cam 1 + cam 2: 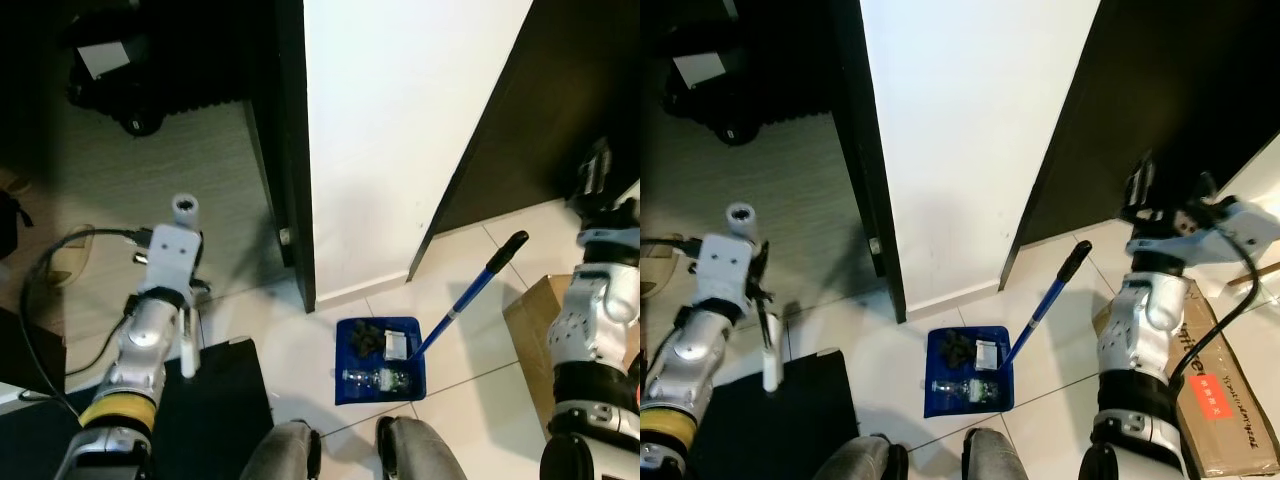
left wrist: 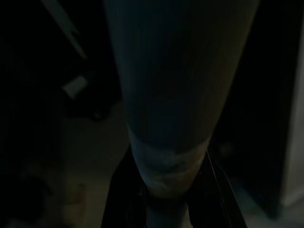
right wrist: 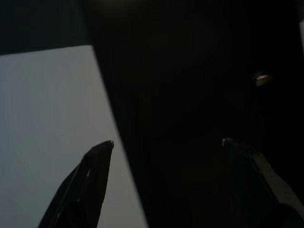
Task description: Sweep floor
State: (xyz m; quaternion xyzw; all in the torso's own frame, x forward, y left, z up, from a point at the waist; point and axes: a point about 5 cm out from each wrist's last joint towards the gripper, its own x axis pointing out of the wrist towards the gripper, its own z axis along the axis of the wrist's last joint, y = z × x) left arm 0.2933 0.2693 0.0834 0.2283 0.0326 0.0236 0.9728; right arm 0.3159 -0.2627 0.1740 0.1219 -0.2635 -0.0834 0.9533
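Observation:
A blue dustpan (image 1: pixel 378 361) lies on the white tile floor in front of my feet. It holds black scraps, a white paper piece and a clear plastic bottle (image 1: pixel 378 379). Its blue handle with a black grip (image 1: pixel 513 243) leans up to the right, free of both grippers. My left gripper (image 1: pixel 190 290) is raised at the left, shut on a white broom handle (image 1: pixel 187 348) that hangs down from it; the handle looms pale between the fingers (image 2: pixel 216 190) in the left wrist view. My right gripper (image 1: pixel 1140 188) is lifted at the right, open, facing the dark door (image 3: pixel 190 118).
A white wall end (image 1: pixel 400 120) with dark door frames (image 1: pixel 290 150) stands straight ahead. A black mat (image 1: pixel 205 410) lies at the lower left and a cardboard box (image 1: pixel 1225 390) at the right. A black cable (image 1: pixel 35 290) loops at the left. Dark equipment (image 1: pixel 130 70) sits in the room behind.

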